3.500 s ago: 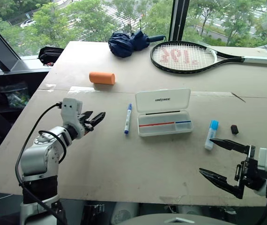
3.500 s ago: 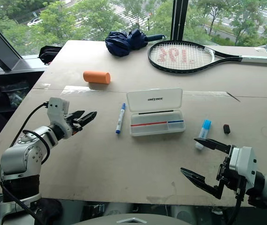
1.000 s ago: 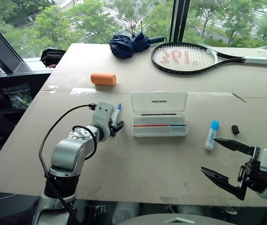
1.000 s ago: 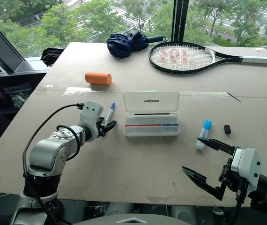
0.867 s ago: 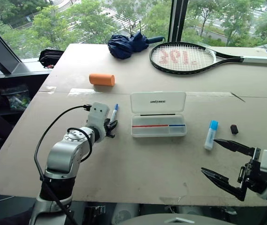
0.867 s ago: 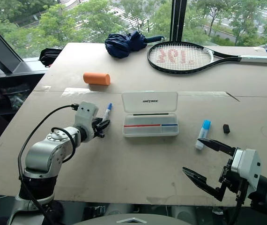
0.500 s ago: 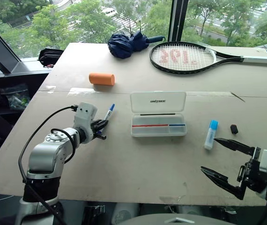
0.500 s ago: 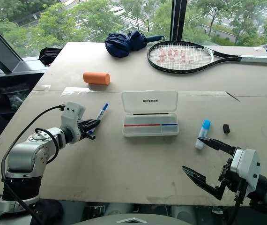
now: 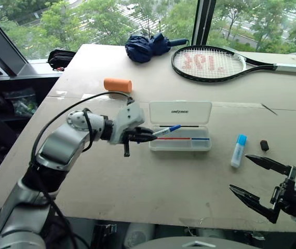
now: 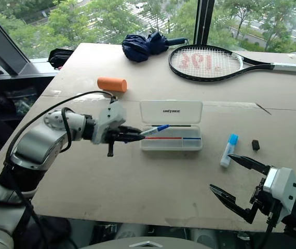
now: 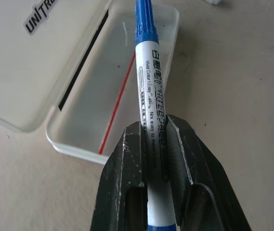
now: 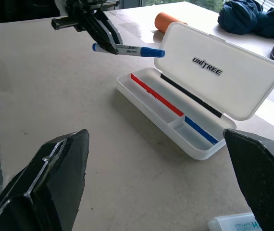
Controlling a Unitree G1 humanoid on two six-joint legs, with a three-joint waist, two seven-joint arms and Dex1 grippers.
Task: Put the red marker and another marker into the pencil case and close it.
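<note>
Pencil case (image 9: 180, 126) sits open at centre frame on the table (image 9: 153, 176), lid (image 9: 180, 111) laid back with dark print facing up. Tray holds a thin red strip (image 9: 169, 138) and a blue one (image 9: 200, 138); can't tell from these views if they are markers. Left end effector (image 9: 144, 135) is clenched on a white marker with blue cap (image 9: 167, 129), held above the left end of the tray, cap pointing right across the case, slightly tilted up. Right end effector (image 9: 255, 185) is released, fingers spread wide, at lower right of the frame, well apart from the case. Glue stick with blue cap (image 9: 237, 150) lies right of the case, small black item (image 9: 264, 145) just beyond it. Orange cylinder (image 9: 118, 84) upper left of the case; racket (image 9: 226, 63) and folded dark umbrella (image 9: 150, 45) along the top.
</note>
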